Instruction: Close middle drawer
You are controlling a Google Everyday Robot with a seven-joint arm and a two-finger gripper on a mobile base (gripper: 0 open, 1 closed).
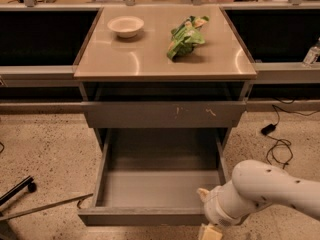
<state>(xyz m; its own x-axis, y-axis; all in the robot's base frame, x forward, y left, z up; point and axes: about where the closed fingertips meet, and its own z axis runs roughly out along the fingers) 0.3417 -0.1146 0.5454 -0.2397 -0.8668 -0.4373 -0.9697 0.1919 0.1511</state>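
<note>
The middle drawer (160,186) is pulled far out of the cabinet, its smooth grey inside bare. Its plain front panel (140,218) is nearest the camera. My gripper (206,213), on a white arm (265,191), is at the panel's right end, close to the bottom edge of the view. One pale finger (202,194) shows just inside the drawer and the other (210,232) below, outside the panel, so the fingers stand apart. Above the open drawer is a shut grey drawer front with pale scratch marks (165,115).
A white bowl (125,26) and a green bag (185,35) lie on the tan cabinet top (140,59). Black cables (277,144) trail on the speckled floor at the right. A dark metal leg and rod (17,189) lie at the left.
</note>
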